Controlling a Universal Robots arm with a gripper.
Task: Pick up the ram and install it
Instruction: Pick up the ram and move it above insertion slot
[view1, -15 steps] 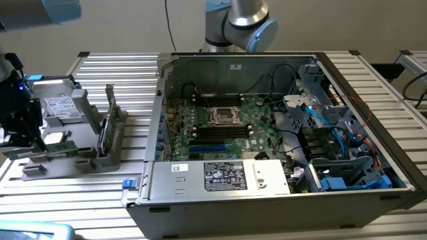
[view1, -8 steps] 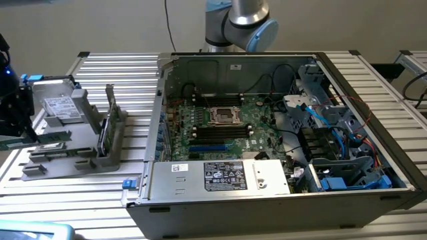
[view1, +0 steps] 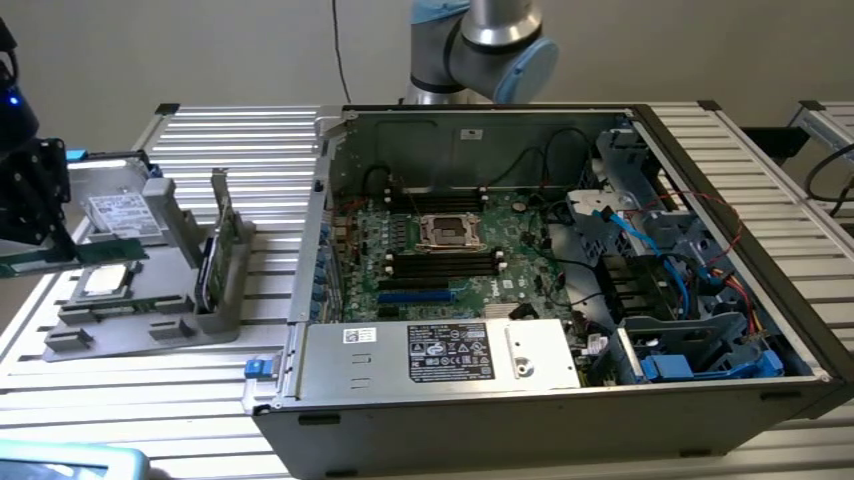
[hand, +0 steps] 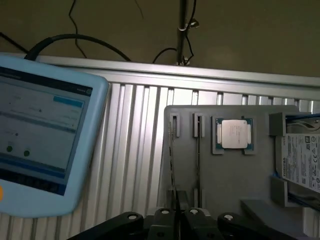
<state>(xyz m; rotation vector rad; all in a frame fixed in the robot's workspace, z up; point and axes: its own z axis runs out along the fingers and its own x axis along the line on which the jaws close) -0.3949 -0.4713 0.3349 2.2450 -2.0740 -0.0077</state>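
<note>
The ram (hand: 173, 165) is seen edge-on, pinched between the nearly closed fingers of the end effector (hand: 176, 215). Just past the end effector, a grey tray (hand: 225, 185) is laid on the counter (hand: 135, 150). A square chip (hand: 234, 134) is set in the tray. A tablet (hand: 40, 140) is off to one side.

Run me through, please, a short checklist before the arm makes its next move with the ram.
1. Pincer closed: ok, nearly together.
2. Ram gripped: ok; a thin edge runs out of the pincer above the grey tray.
3. Motherboard's black slots empty: ok, they look bare.
4. Case open above the board: ok.
</note>
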